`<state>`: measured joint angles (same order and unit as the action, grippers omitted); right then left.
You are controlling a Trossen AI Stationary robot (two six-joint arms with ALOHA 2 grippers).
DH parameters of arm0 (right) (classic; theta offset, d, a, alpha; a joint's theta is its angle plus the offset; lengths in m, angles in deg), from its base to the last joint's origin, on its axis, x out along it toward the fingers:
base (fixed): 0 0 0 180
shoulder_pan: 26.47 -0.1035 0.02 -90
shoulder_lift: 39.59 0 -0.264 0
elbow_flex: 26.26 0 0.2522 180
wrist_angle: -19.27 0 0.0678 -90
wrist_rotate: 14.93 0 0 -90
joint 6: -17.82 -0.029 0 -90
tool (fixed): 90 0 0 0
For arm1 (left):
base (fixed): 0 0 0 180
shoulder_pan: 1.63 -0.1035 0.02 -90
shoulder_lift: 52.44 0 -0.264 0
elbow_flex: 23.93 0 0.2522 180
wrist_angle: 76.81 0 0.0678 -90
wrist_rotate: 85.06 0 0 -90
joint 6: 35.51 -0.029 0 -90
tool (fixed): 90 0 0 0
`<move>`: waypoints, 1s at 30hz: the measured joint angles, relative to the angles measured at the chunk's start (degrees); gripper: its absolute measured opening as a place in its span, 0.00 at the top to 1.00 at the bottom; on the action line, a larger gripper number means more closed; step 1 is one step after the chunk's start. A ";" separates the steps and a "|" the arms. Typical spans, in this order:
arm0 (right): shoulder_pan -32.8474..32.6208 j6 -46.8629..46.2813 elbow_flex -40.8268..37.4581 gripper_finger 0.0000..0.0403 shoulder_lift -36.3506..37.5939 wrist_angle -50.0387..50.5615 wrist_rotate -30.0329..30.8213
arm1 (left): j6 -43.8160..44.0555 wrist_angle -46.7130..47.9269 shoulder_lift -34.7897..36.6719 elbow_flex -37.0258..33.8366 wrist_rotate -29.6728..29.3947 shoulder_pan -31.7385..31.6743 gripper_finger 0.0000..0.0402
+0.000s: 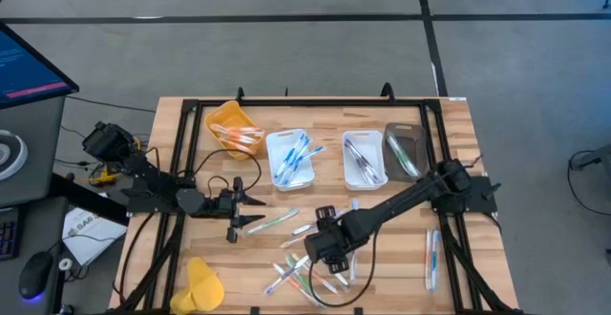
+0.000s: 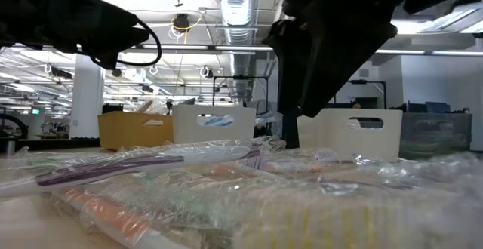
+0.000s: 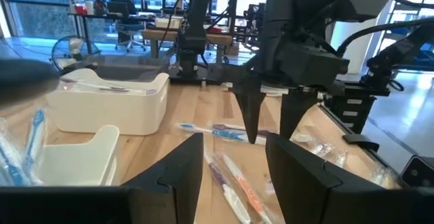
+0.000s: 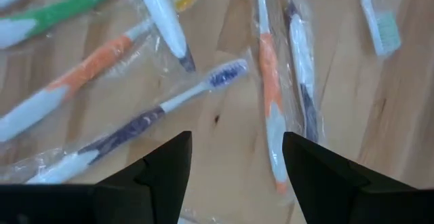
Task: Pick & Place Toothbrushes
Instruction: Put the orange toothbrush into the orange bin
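Right end effector (image 1: 325, 248) hangs over the loose toothbrushes (image 1: 304, 269) at the near middle of the counter (image 1: 458, 172), fingers spread and holding nothing. Its wrist view shows bare wood between the two fingers, with a wrapped blue-bristled toothbrush (image 4: 135, 119) and an orange-handled toothbrush (image 4: 270, 88) lying just ahead.

Left end effector (image 1: 250, 198) waits to the left of the pile, fingers parted and empty.

Step in hand, as judged: choosing and approaching a brush for pickup. Several brushes already lie in the yellow tray (image 1: 234, 127), the two white trays (image 1: 289, 159) and the dark tray (image 1: 406, 148) along the far side. A further pair rests near the right edge (image 1: 431, 256).

Next move likely calls for lining the fingers across a single handle and descending; the crinkled wrappers overlap, so a second brush may be caught.

No brand, label or writing is legible on brushes or trays.
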<state>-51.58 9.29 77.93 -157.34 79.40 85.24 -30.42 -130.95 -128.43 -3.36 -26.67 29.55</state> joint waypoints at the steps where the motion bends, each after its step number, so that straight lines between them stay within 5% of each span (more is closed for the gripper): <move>1: 0.00 0.18 0.15 0.44 -0.83 -0.91 0.03 | 0.33 0.01 0.00 0.00 0.00 0.00 0.62; 11: 1.29 3.03 0.10 0.44 -6.53 -2.25 0.20 | 1.63 1.61 0.02 -0.11 -0.02 0.00 0.62; 30: 4.29 3.80 0.37 0.44 -5.71 -1.90 0.60 | 4.43 3.48 -0.02 -0.11 0.00 0.00 0.62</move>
<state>-47.28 13.10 78.30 -163.05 77.50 85.84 -25.99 -127.47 -128.45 -3.47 -26.67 29.55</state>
